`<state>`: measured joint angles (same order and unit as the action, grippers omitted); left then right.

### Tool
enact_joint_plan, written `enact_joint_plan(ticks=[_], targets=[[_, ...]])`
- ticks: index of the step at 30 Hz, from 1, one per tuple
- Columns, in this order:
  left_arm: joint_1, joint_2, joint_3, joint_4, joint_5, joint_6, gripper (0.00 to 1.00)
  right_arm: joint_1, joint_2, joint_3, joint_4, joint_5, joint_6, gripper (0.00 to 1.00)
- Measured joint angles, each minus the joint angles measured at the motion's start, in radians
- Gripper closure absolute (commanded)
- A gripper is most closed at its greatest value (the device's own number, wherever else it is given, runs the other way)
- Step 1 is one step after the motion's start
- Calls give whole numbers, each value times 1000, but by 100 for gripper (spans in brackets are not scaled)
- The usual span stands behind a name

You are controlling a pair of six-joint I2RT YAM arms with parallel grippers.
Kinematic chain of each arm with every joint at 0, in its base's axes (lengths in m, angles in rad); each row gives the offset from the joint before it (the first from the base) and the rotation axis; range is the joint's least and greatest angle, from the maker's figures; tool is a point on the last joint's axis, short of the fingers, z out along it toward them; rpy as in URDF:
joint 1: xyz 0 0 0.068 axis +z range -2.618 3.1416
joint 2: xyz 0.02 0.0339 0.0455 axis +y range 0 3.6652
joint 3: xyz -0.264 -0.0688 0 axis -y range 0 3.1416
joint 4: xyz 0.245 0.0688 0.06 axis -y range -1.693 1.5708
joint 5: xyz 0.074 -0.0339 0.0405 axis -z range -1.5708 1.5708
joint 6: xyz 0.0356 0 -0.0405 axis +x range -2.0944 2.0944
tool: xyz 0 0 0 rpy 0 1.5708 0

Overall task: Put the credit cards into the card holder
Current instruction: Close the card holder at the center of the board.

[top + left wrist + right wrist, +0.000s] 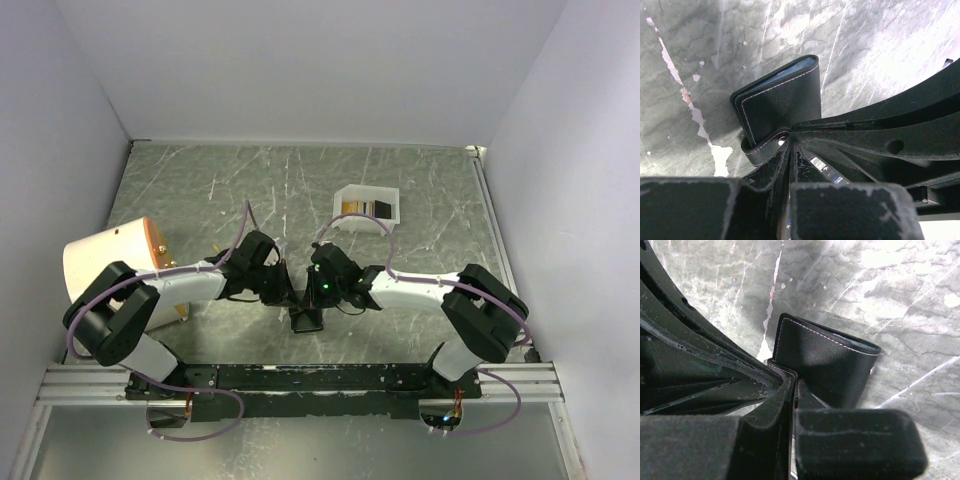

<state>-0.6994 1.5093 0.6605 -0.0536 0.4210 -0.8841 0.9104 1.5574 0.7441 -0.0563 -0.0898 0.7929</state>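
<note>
The holder (306, 320) is folded shut between my two arms at the near side of the bench (200, 180). My left tool (787, 145) is pinched on its lower flap and my right tool (794, 380) is nipped tight on one edge, while the cards (362, 207) lie in the box (385, 195) well behind. I judge both bites shallow, so pulling the covers apart could slip one free and let it snap shut.

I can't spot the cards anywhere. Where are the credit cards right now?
In the top view, the credit cards lie inside the white box toward the far side of the table, slightly right of centre, beyond the card holder between the arms.
</note>
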Motion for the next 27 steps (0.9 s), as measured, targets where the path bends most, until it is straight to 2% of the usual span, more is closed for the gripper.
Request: enact_joint_plan(ticks=[27], targets=[[-31,48,57,-83,-66,6,89,-5,-25,-79,116,-8,-20,100]])
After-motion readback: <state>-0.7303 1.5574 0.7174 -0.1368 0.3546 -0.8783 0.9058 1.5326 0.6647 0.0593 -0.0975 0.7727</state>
